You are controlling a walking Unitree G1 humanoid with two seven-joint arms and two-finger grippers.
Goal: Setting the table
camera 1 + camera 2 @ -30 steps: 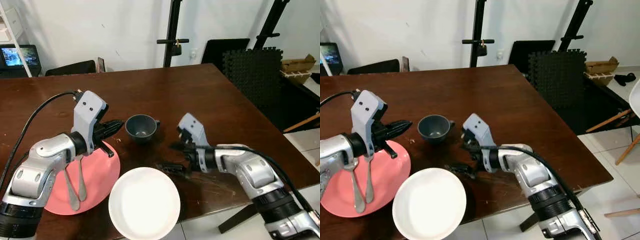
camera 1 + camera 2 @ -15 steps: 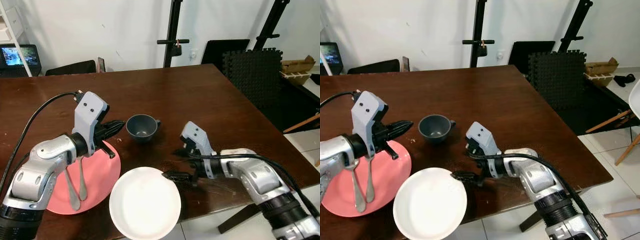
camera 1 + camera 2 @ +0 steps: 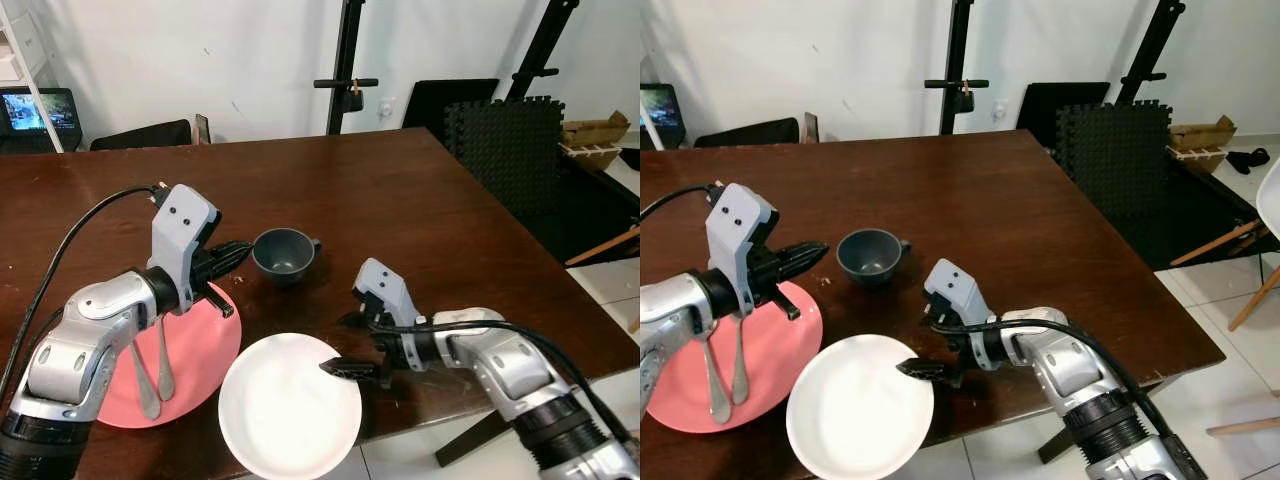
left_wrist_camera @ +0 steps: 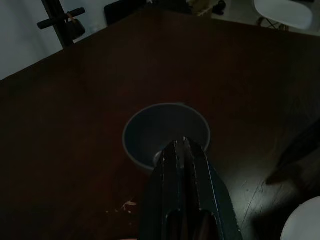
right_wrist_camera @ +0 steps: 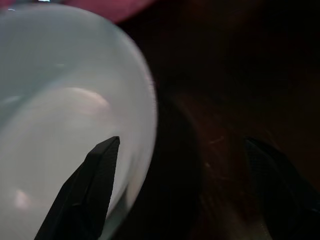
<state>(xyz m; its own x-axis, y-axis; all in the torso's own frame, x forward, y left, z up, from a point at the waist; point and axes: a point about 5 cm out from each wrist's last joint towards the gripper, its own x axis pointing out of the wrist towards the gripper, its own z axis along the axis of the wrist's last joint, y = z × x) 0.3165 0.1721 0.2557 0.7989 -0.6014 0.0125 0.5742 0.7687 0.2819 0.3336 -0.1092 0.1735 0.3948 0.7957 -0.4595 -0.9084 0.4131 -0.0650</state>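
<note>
Your white plate (image 3: 289, 406) sits at the near edge of the dark wooden desk (image 3: 400, 200), round, plain and glossy, with a shallow raised rim and nothing on it. Your right claw (image 3: 345, 368) is at the plate's right rim with its fingers spread: in the right wrist view one black finger (image 5: 82, 200) lies over the white surface just inside the rim, and the other (image 5: 282, 190) is out over the bare wood, so the rim runs between them.

Just left of the white plate, touching or slightly under its edge, you have a pink plate (image 3: 195, 350) carrying two metal spoons (image 3: 150, 375) laid side by side. Your left claw (image 3: 235, 252) hovers above the pink plate's far edge, fingers pressed together and holding nothing, pointing at the dark grey cup (image 3: 283, 254). The cup stands upright beyond both plates, its handle turned toward your right.
</note>
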